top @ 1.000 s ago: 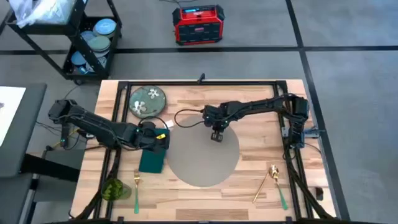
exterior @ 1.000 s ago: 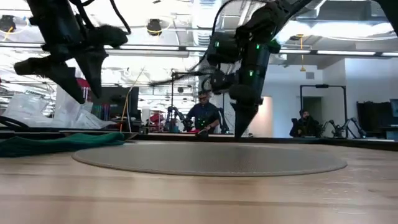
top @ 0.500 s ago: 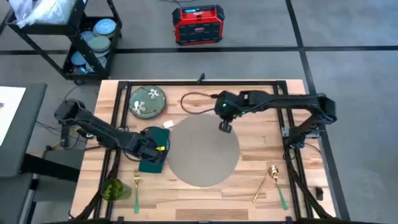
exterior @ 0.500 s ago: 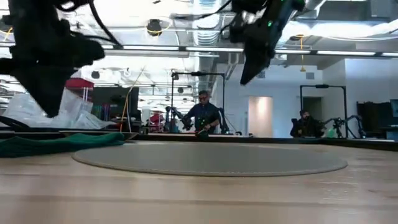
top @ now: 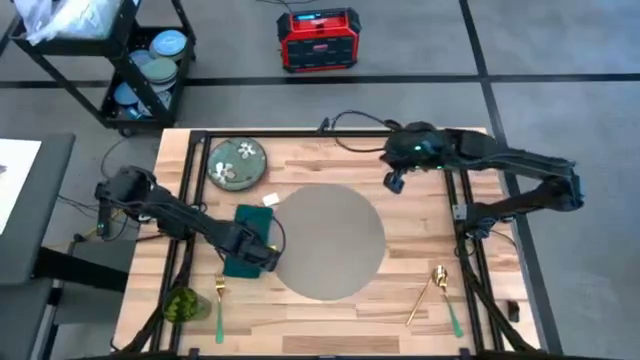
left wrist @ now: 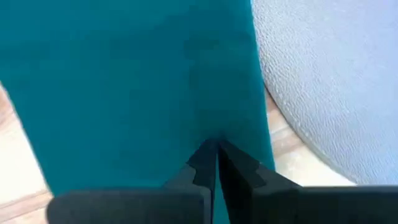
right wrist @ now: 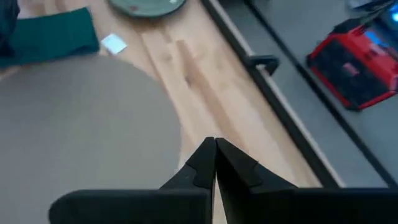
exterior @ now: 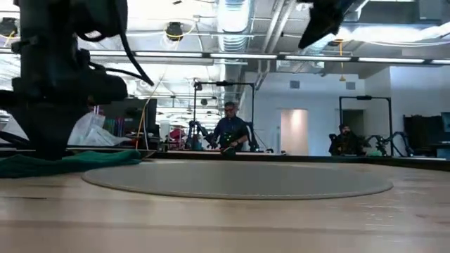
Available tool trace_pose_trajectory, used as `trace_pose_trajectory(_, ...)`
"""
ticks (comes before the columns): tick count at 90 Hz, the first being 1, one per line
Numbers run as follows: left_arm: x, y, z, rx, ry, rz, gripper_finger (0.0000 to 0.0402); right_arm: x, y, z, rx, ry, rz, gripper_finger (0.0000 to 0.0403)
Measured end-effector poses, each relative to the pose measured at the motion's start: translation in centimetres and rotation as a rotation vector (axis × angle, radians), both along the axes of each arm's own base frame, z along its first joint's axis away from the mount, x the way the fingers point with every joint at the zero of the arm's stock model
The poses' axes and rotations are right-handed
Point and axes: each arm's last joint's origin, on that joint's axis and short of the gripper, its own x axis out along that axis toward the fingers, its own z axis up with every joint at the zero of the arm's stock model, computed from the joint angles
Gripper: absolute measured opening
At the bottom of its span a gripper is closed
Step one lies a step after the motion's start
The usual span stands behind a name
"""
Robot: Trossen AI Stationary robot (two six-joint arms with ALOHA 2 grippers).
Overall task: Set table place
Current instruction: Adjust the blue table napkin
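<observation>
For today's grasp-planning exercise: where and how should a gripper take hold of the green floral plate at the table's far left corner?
Grip the green floral plate by its rim, coming down from above on the edge facing the grey placemat. It lies flat on the table, so only the thin raised rim gives the jaws something to close on, and that side looks free of the black rail. This is a judgement.

The right claw (top: 394,184) has lifted off the grey placemat (top: 325,242) and pulled back over bare desk (top: 420,230) beyond its rim, while the left claw (top: 268,257) has dropped onto the teal napkin (top: 245,252) beneath it.
</observation>
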Motion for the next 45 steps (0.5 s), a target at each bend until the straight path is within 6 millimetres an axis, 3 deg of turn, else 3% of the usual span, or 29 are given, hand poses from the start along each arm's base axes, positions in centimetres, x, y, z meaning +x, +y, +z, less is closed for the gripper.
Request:
trace_pose_trajectory(19,0.4,0.6,0.0,0.013,-0.024,0.038,0.0,-2.2,0.2,0.7,0.0,0.006,-0.051,0.0)
trace_pose_trajectory(45,1.1,1.0,0.0,-0.011,-0.069,0.055,0.0,-2.8,0.4,0.6,0.025,0.021,-0.073,0.0)
